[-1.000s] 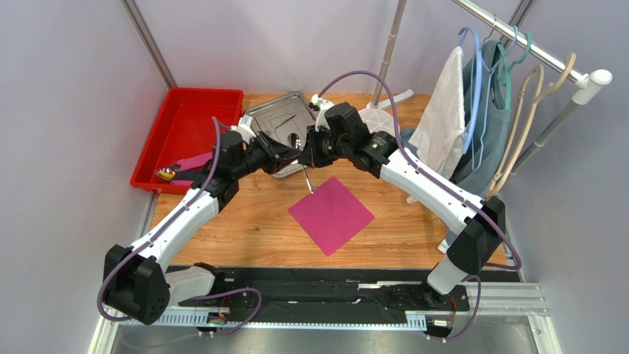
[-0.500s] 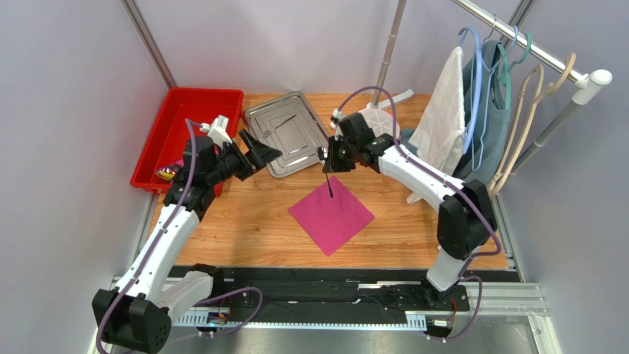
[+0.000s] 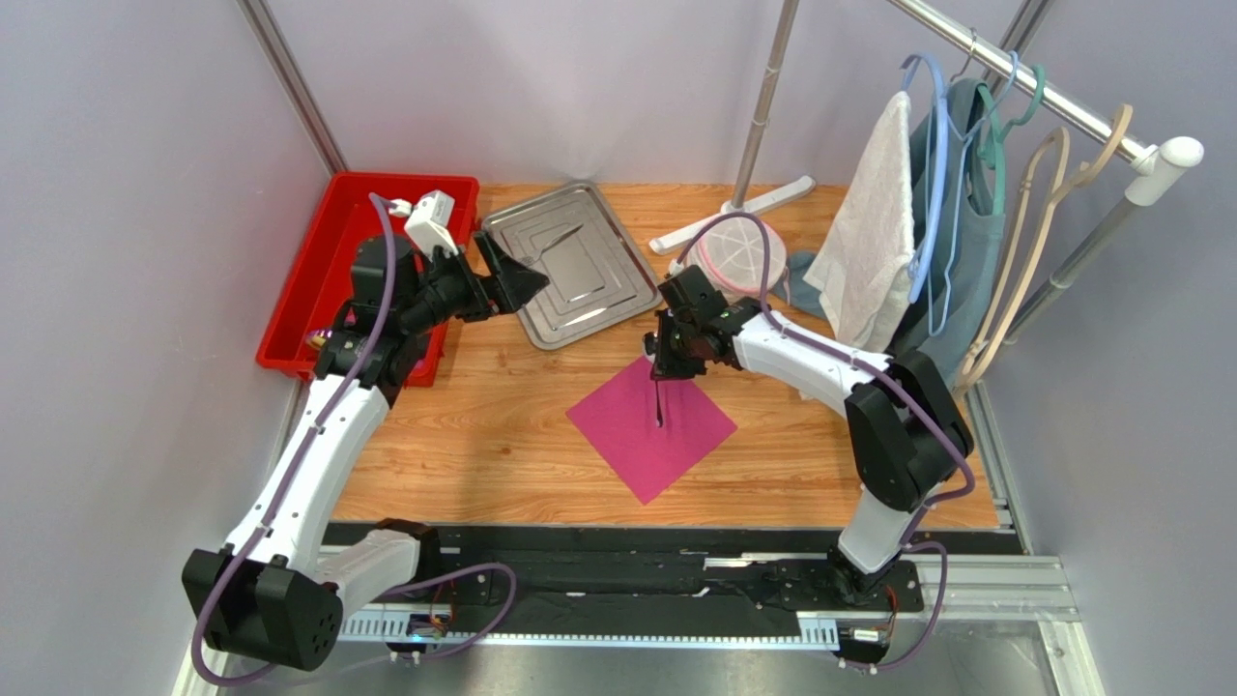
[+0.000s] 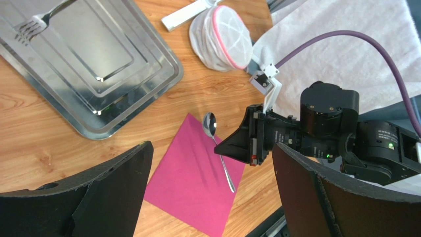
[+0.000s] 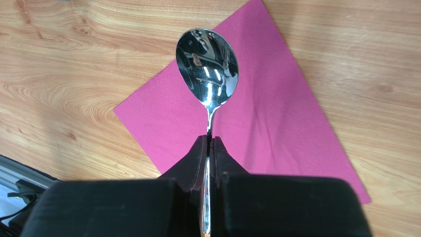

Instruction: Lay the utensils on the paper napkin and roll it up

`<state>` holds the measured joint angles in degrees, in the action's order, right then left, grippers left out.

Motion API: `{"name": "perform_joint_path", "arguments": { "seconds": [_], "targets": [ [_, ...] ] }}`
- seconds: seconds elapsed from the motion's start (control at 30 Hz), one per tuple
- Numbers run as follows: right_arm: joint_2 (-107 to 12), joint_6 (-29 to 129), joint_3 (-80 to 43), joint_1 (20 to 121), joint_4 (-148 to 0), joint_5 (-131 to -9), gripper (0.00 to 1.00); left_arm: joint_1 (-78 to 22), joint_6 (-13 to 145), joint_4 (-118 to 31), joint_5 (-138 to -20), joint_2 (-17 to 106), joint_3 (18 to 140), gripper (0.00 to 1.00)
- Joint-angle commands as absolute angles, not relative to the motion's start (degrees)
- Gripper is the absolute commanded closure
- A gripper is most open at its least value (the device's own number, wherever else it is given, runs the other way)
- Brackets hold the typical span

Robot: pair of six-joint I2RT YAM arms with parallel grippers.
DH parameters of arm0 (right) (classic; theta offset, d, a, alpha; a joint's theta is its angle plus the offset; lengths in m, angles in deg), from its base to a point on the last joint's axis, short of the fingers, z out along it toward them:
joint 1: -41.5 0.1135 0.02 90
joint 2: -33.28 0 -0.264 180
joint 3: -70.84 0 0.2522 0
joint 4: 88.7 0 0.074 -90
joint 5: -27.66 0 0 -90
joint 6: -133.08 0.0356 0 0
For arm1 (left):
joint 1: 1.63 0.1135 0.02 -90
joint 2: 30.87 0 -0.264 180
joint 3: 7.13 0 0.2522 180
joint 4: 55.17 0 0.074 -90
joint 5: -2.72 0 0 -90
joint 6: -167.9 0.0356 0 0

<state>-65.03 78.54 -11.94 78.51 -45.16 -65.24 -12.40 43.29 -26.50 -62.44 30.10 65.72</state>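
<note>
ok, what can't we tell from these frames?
- Spoon touching napkin or hovering: right wrist looks along it, top view too small.
- Red bin contents: top view, left arm covers them.
- Fork handle: left wrist, cut by top edge.

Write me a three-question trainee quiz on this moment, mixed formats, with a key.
1. Fill in: the left gripper has its jaws ____.
2. True or false: the right gripper is shut on the spoon, whose bowl is over the paper napkin.
3. Pick one. The fork lies: A on the paper napkin; B in the steel tray; C in the left gripper.
Key: 1 open; 2 true; 3 B.
</note>
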Motion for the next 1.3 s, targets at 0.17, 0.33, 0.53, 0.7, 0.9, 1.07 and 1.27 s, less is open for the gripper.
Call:
{"name": "perform_joint_path", "arguments": {
  "seconds": [0.17, 0.33, 0.53, 0.7, 0.9, 1.07, 1.27],
  "targets": [
    [-70.9, 85.8, -15.6, 79.9, -45.7, -63.1, 1.0, -11.8, 44.1, -30.3, -60.6, 31.9, 66.3, 0.01],
    [-71.6, 86.5, -16.0, 79.9, -45.8, -62.5, 1.0, -11.8, 42.5, -31.5, -59.5, 33.2, 66.4, 0.01],
    [-73.7, 87.5, -17.0, 79.6, -45.4, -62.9, 1.0, -11.8, 41.0, -31.7, -58.5, 34.4, 67.0, 0.01],
    [-75.1, 88.0, -17.7, 79.6, -44.8, -62.6, 0.99, -11.8, 41.0, -31.0, -58.5, 34.3, 68.1, 0.01],
    [-75.7, 88.5, -17.6, 79.6, -44.4, -62.5, 0.98, -11.8, 40.9, -30.8, -58.5, 34.3, 67.8, 0.01],
    [-76.0, 88.4, -17.6, 79.5, -44.4, -62.4, 0.98, -11.7, 41.0, -31.0, -58.5, 34.2, 67.3, 0.01],
    [-76.1, 88.1, -18.2, 79.3, -44.4, -60.1, 0.98, -11.7, 40.8, -31.4, -58.4, 34.3, 67.2, 0.01]
  ]
}}
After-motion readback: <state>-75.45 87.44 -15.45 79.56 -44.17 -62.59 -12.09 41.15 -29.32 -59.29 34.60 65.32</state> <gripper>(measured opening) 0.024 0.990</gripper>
